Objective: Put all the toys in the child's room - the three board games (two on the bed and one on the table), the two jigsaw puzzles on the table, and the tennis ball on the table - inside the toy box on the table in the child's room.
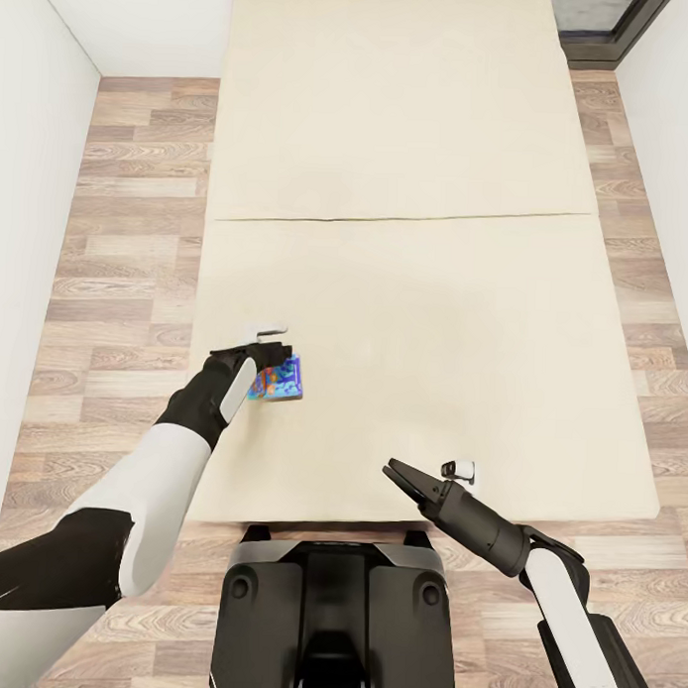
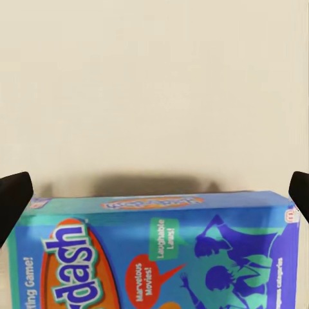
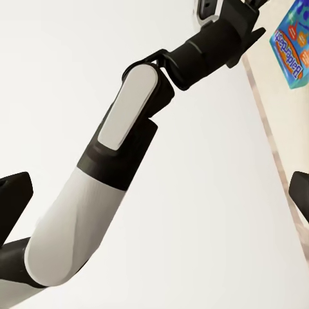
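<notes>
A blue board game [image 1: 283, 382] with orange-yellow art lies flat on the beige bed [image 1: 415, 307], near its front left corner. My left gripper [image 1: 272, 366] reaches down over it and is open. In the left wrist view the box [image 2: 161, 257] lies between the two black fingertips [image 2: 14, 196], which stand about as wide apart as the box. My right gripper [image 1: 397, 472] hovers open and empty over the bed's front edge. From the right wrist the same board game [image 3: 293, 48] shows past my left arm [image 3: 129, 122]. The table and toy box are out of view.
The bed takes up the middle of the room, with a seam across the mattress. Strips of wood-plank floor [image 1: 130, 227] run along both sides, bounded by white walls. A dark window frame [image 1: 603, 26] is at the far right. My base [image 1: 329, 621] stands against the bed's front edge.
</notes>
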